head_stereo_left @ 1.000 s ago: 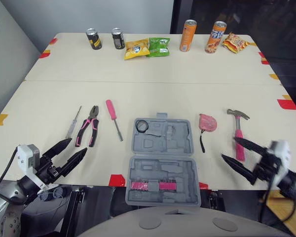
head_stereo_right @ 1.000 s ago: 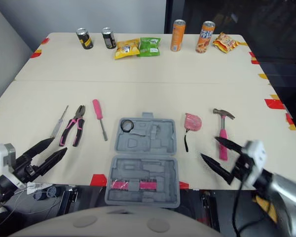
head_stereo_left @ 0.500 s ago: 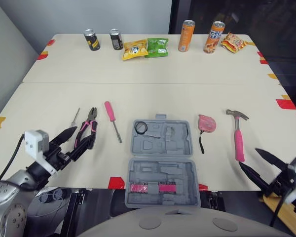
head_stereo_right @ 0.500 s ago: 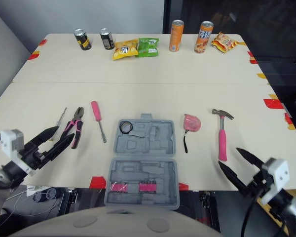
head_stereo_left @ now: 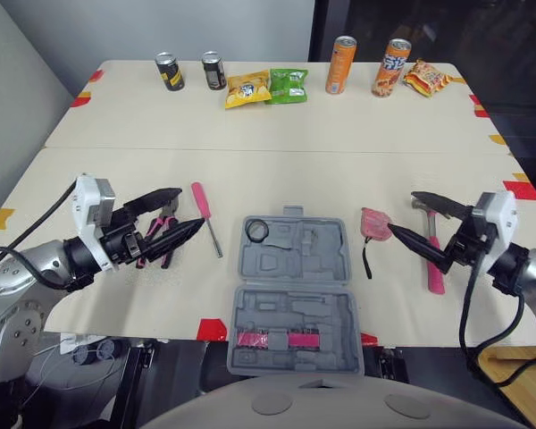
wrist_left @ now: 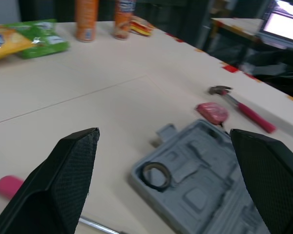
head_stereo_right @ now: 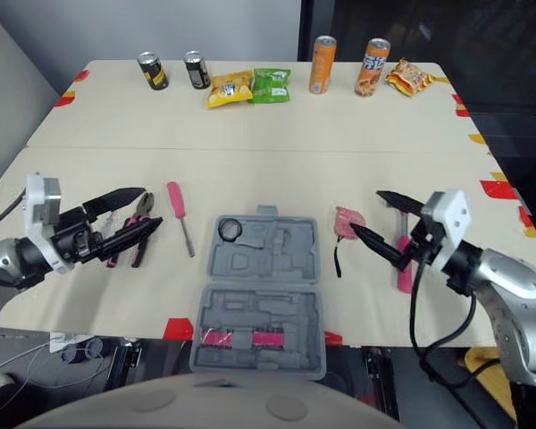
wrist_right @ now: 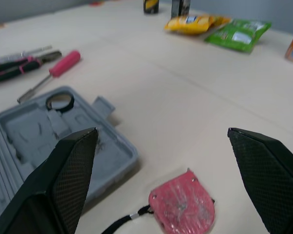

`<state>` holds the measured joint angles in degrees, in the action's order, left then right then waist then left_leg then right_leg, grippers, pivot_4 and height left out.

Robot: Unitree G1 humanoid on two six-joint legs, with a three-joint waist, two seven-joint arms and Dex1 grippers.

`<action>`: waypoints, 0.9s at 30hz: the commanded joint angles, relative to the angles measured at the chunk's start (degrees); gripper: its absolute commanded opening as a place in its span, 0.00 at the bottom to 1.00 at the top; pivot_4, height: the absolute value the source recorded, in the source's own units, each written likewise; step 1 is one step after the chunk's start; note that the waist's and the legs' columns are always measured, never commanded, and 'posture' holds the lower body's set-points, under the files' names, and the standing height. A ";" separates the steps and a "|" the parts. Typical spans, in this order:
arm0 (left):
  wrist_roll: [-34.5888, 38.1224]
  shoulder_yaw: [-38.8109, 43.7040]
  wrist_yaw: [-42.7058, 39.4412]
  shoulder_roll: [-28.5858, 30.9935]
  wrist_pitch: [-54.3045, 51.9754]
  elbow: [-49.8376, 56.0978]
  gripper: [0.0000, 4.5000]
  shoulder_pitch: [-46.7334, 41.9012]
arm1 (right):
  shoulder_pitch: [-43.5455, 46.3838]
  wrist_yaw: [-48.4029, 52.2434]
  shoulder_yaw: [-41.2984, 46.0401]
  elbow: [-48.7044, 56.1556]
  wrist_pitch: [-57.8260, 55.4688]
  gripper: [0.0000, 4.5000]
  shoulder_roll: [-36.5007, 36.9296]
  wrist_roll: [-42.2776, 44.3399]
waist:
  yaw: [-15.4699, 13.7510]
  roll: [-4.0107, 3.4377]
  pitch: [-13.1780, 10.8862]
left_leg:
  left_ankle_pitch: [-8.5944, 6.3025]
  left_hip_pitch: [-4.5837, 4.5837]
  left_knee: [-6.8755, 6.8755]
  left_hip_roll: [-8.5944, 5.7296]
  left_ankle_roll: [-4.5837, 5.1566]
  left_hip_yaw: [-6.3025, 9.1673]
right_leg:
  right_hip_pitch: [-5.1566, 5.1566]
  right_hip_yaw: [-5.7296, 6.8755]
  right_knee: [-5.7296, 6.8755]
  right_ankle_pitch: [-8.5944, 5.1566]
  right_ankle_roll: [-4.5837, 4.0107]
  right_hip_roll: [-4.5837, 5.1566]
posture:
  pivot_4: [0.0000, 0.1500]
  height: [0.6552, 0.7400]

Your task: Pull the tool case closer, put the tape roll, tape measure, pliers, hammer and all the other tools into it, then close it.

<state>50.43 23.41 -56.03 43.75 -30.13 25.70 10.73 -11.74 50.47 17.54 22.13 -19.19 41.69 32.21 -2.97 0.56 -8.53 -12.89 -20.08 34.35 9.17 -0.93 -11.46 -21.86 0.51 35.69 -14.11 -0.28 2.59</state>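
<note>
The grey moulded-plastic tool case lies open at the near centre of the bench. The black ring of the tape roll sits in a far-left recess.

The right wrist view resolves the tape measure: pink, rounded, trailing a black cord.

The left gripper hovers over the pliers, jaws wide apart, empty.

The right gripper, equally spread and empty, hovers near the tape measure and the pink-handled hammer.

You're looking at a lab or test room rather than a home. The plain pale worktop has red and yellow tape marks stuck along its edges. Drink cans and snack packs are lined up along its far side. Behind stand a bare grey wall and dark glass, with a lit screen off to one side.
</note>
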 commanded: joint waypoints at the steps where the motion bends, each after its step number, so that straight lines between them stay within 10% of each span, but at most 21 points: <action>1: -0.12 -0.61 -7.35 1.60 2.39 -1.42 1.00 -0.80 | -0.17 -3.24 -1.20 3.36 -7.83 0.99 3.06 -0.75 | 0.05 0.00 0.00 | 0.00 -0.02 -0.01 0.00 0.00 -0.01 | -0.01 0.00 -0.02 -0.01 -0.01 0.00 | 1.00 1.00; 10: -0.15 -3.10 -18.23 3.62 4.05 -0.26 1.00 -3.68 | -2.08 -23.80 -2.42 14.56 -35.29 0.99 -3.05 1.58 | -0.28 -0.02 -0.01 | -0.01 0.06 -0.04 0.00 -0.05 0.00 | -0.01 0.00 0.09 -0.01 -0.02 0.00 | 1.00 1.00; 15: -3.17 -7.38 -22.46 3.50 6.40 -4.90 1.00 -8.59 | -0.05 -33.73 -4.85 18.11 -43.17 0.66 -11.58 1.75 | -0.35 -0.09 0.00 | 0.08 0.10 -0.02 0.00 -0.25 -0.01 | -0.05 -0.02 0.27 -0.01 -0.02 0.01 | 1.00 1.00; 27: -6.36 -11.15 -31.12 3.54 12.05 -11.10 1.00 -13.22 | 5.50 -48.09 -11.78 19.28 -49.87 0.66 -25.08 -3.81 | -0.10 -0.09 0.02 | 0.34 0.02 -0.15 0.00 -1.34 -0.02 | -0.29 -0.10 0.43 -0.02 -0.03 -0.04 | 1.00 1.00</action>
<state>44.19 12.04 -85.52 46.78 -19.30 15.21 -1.82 -6.93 3.52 6.44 40.54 -69.29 17.17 29.15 -3.08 0.47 -8.52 -12.61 -20.06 34.19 9.17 -2.37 -11.48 -22.16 0.42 36.13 -14.12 -0.31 2.54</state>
